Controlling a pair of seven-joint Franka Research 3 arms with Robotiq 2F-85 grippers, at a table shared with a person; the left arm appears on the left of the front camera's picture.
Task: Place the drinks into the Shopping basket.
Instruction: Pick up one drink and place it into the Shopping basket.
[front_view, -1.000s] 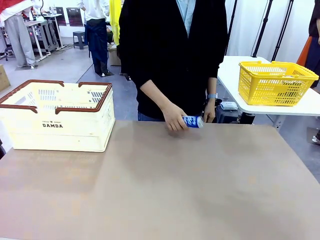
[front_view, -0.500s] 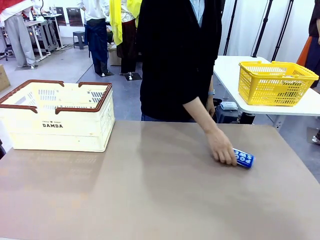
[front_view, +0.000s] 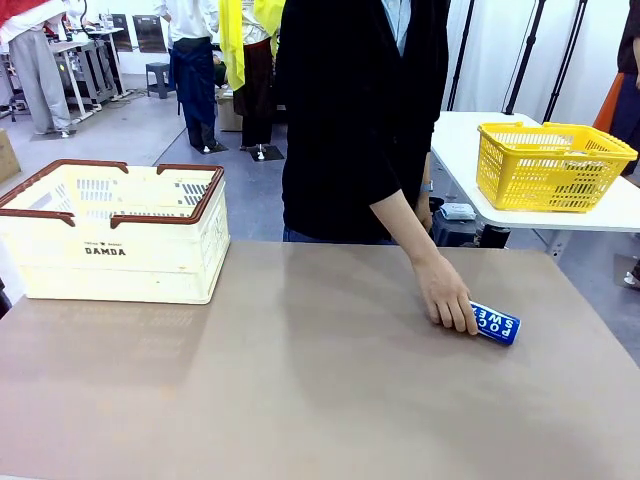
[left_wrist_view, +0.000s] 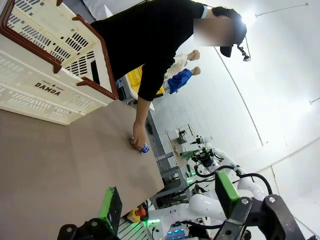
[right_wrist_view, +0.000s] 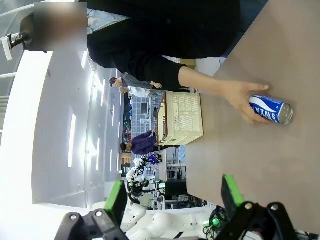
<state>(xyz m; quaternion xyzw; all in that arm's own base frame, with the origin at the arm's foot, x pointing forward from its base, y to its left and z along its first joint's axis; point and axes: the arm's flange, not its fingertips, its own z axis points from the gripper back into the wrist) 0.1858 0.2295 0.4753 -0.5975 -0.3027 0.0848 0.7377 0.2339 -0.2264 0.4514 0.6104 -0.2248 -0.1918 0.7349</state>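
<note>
A blue-and-white can (front_view: 497, 323) marked "SWEAT" lies on its side on the right part of the brown table, with the person's hand (front_view: 447, 298) resting on its left end. The cream Shopping basket (front_view: 120, 265) with brown rim handles stands at the far left of the table. In the left wrist view my left gripper (left_wrist_view: 170, 200) is open with nothing between its fingers, high above the table, and the basket (left_wrist_view: 30, 95) and the can (left_wrist_view: 144, 149) lie far off. In the right wrist view my right gripper (right_wrist_view: 173, 197) is open and bare, well away from the can (right_wrist_view: 270, 110).
A yellow mesh basket (front_view: 552, 165) stands on a white side table (front_view: 460, 140) beyond the far right corner. The person in a black top stands at the far edge, one arm reaching over the table's right side. Bare brown tabletop (front_view: 300, 380) stretches between basket and can.
The person's hand carried the can from the middle of the far edge to the right side of the table and laid it flat there. Neither gripper changed.
</note>
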